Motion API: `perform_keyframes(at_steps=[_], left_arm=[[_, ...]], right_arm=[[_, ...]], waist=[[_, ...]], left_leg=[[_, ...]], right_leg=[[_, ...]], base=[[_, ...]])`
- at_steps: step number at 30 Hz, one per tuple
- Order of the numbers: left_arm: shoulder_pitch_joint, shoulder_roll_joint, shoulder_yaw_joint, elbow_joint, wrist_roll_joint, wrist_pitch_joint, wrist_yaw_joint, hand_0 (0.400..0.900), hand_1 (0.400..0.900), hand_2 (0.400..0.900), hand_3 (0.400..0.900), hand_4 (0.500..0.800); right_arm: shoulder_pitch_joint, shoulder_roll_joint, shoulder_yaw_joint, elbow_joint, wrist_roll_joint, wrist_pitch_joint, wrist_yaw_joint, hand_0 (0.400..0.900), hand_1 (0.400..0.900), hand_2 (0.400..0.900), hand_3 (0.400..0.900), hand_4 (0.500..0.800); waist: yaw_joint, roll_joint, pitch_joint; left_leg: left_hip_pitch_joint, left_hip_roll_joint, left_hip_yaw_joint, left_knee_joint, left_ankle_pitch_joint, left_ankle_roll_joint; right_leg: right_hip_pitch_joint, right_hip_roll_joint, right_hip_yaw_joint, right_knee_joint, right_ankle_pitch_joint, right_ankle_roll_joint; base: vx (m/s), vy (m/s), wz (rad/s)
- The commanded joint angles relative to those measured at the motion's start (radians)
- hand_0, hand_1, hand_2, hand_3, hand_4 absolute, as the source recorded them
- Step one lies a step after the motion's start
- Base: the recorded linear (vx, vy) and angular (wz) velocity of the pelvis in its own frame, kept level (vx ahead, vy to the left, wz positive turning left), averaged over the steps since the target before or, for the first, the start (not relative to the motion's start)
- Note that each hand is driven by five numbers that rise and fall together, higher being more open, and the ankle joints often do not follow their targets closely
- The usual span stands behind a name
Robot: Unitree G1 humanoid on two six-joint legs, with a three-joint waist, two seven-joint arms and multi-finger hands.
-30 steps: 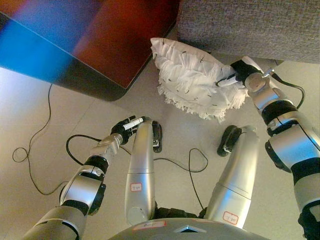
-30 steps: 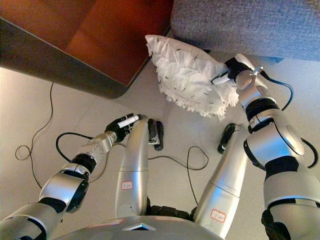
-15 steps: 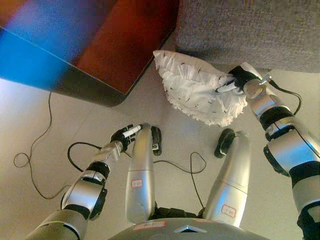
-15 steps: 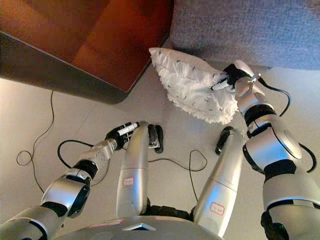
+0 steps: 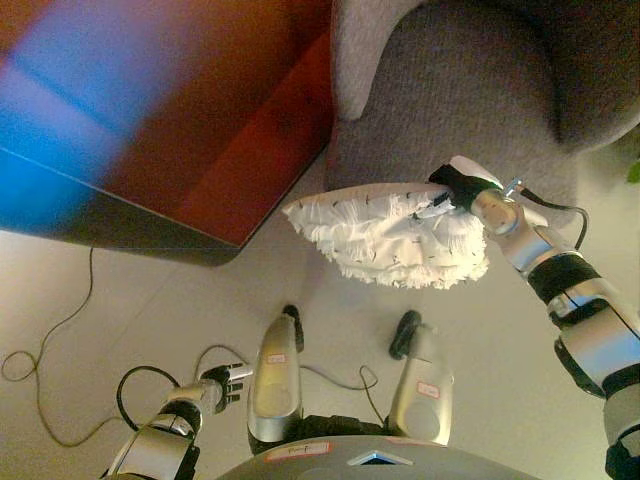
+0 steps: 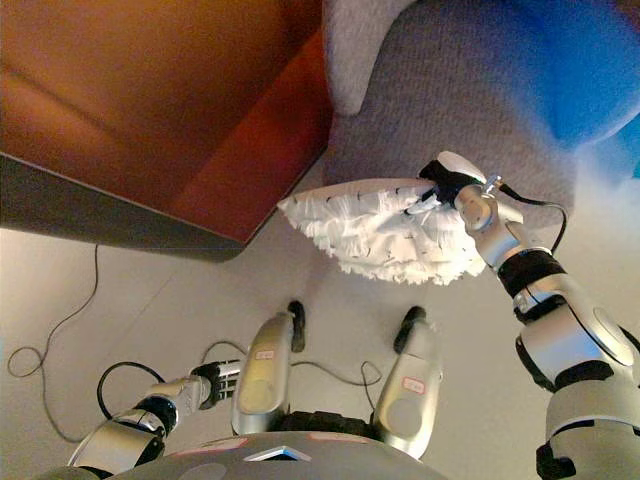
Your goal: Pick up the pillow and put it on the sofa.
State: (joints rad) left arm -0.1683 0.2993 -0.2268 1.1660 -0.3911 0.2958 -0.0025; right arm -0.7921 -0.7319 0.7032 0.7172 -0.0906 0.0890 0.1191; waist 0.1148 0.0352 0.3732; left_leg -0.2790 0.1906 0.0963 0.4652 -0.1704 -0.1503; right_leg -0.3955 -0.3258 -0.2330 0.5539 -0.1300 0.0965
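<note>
A white fringed pillow (image 5: 385, 235) hangs in the air in front of the grey sofa (image 5: 470, 90), held by its right end. My right hand (image 5: 452, 190) is shut on the pillow's upper right edge, level with the sofa's front; it also shows in the right eye view (image 6: 442, 184). My left hand (image 5: 225, 380) is low at the bottom left, close to the floor, fingers spread and holding nothing. The sofa's armrest (image 6: 350, 45) rises behind the pillow's left part.
A dark red-brown table (image 5: 170, 130) stands at the left, its corner close to the sofa's armrest and the pillow's left tip. Pale floor (image 5: 90, 300) lies below, with a thin cable (image 5: 50, 345) looping at the left.
My right hand has lifted the pillow off the floor up to the sofa's front. The camera has risen, so more of the sofa shows. My left hand has dropped lower in view.
</note>
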Motion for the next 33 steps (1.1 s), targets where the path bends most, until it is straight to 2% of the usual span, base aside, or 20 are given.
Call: perform_keyframes(at_steps=[1,6,11,15,22,26,29,30,31,32,33], left_arm=[[-0.002,0.069,-0.030,0.032,0.058,0.023,-0.007,0.900,0.900,0.900,0.900,0.800],[0.040,0.068,0.009,0.051,0.106,0.042,-0.022,0.900,0.900,0.900,0.900,0.800],[0.058,0.061,0.033,0.080,0.138,0.052,-0.031,0.900,0.900,0.900,0.900,0.800],[0.066,0.057,0.033,0.105,0.151,0.070,-0.038,0.900,0.900,0.900,0.900,0.800],[0.070,0.056,0.012,0.146,0.163,0.083,-0.030,0.900,0.900,0.900,0.900,0.800],[0.072,0.053,0.003,0.155,0.171,0.075,-0.019,0.900,0.900,0.900,0.900,0.800],[0.074,0.049,-0.011,0.148,0.171,0.078,-0.004,0.900,0.900,0.900,0.900,0.800],[0.069,0.047,-0.015,0.146,0.170,0.081,-0.003,0.900,0.900,0.900,0.900,0.800],[0.057,0.043,-0.029,0.142,0.161,0.083,0.000,0.900,0.900,0.900,0.900,0.800],[0.044,0.040,-0.039,0.140,0.150,0.079,0.003,0.900,0.900,0.900,0.900,0.800],[0.031,0.037,-0.047,0.138,0.140,0.072,0.004,0.900,0.900,0.900,0.900,0.800]], right_arm=[[-0.129,-0.053,-0.138,-0.146,0.047,-0.139,-0.033,0.400,0.400,0.400,0.400,0.500],[-0.102,-0.089,-0.220,-0.259,0.123,-0.131,-0.002,0.400,0.400,0.400,0.400,0.500],[-0.113,-0.117,-0.274,-0.218,0.212,-0.105,-0.007,0.400,0.400,0.400,0.400,0.500],[-0.145,-0.129,-0.289,-0.123,0.295,-0.060,0.014,0.400,0.400,0.400,0.400,0.500],[-0.263,-0.141,-0.265,0.144,0.363,-0.033,0.024,0.400,0.400,0.400,0.400,0.500],[-0.304,-0.141,-0.249,0.261,0.340,-0.011,0.066,0.400,0.400,0.400,0.400,0.500],[-0.334,-0.122,-0.223,0.340,0.318,0.060,0.132,0.400,0.400,0.400,0.400,0.500],[-0.342,-0.117,-0.216,0.357,0.300,0.073,0.139,0.422,0.422,0.422,0.422,0.513],[-0.363,-0.107,-0.196,0.392,0.271,0.095,0.131,0.641,0.641,0.641,0.641,0.645],[-0.389,-0.100,-0.179,0.418,0.250,0.127,0.113,0.900,0.900,0.900,0.900,0.800],[-0.415,-0.091,-0.164,0.449,0.224,0.149,0.105,0.900,0.900,0.900,0.900,0.800]], waist=[[0.009,-0.041,-0.131],[-0.018,-0.043,-0.215],[-0.023,-0.048,-0.278],[-0.018,-0.054,-0.311],[0.013,-0.049,-0.334],[0.031,-0.043,-0.338],[0.045,-0.034,-0.338],[0.047,-0.031,-0.337],[0.054,-0.023,-0.329],[0.058,-0.015,-0.318],[0.061,-0.008,-0.303]], left_leg=[[0.055,-0.005,0.004,-0.124,0.135,0.055],[0.219,0.003,0.049,-0.303,0.188,0.036],[0.287,0.013,0.071,-0.379,0.205,0.028],[0.336,0.024,0.088,-0.447,0.220,0.018],[0.357,0.046,0.085,-0.521,0.255,-0.004],[0.355,0.050,0.069,-0.530,0.258,-0.007],[0.347,0.054,0.054,-0.524,0.261,-0.013],[0.341,0.055,0.049,-0.521,0.261,-0.014],[0.326,0.056,0.039,-0.519,0.264,-0.015],[0.311,0.057,0.031,-0.517,0.267,-0.016],[0.294,0.056,0.022,-0.515,0.268,-0.016]], right_leg=[[0.147,-0.024,0.001,-0.197,0.120,0.039],[0.317,0.029,-0.021,-0.373,0.150,0.051],[0.388,0.055,-0.030,-0.441,0.158,0.048],[0.440,0.074,-0.046,-0.500,0.168,0.048],[0.472,0.097,-0.076,-0.556,0.177,0.048],[0.480,0.099,-0.088,-0.566,0.174,0.045],[0.478,0.099,-0.090,-0.559,0.165,0.040],[0.472,0.098,-0.091,-0.556,0.163,0.039],[0.458,0.095,-0.092,-0.547,0.162,0.038],[0.442,0.092,-0.094,-0.540,0.160,0.037],[0.424,0.089,-0.093,-0.533,0.158,0.036]], base=[[0.23,-0.110,-0.14],[0.24,-0.065,-0.17],[0.21,-0.063,-0.10],[0.17,-0.077,-0.02],[0.07,-0.077,0.05],[0.04,-0.064,0.07],[0.06,-0.046,0.07],[-0.05,-0.023,0.07],[-0.12,-0.018,0.06],[-0.20,-0.027,0.05],[-0.26,-0.014,0.03]])
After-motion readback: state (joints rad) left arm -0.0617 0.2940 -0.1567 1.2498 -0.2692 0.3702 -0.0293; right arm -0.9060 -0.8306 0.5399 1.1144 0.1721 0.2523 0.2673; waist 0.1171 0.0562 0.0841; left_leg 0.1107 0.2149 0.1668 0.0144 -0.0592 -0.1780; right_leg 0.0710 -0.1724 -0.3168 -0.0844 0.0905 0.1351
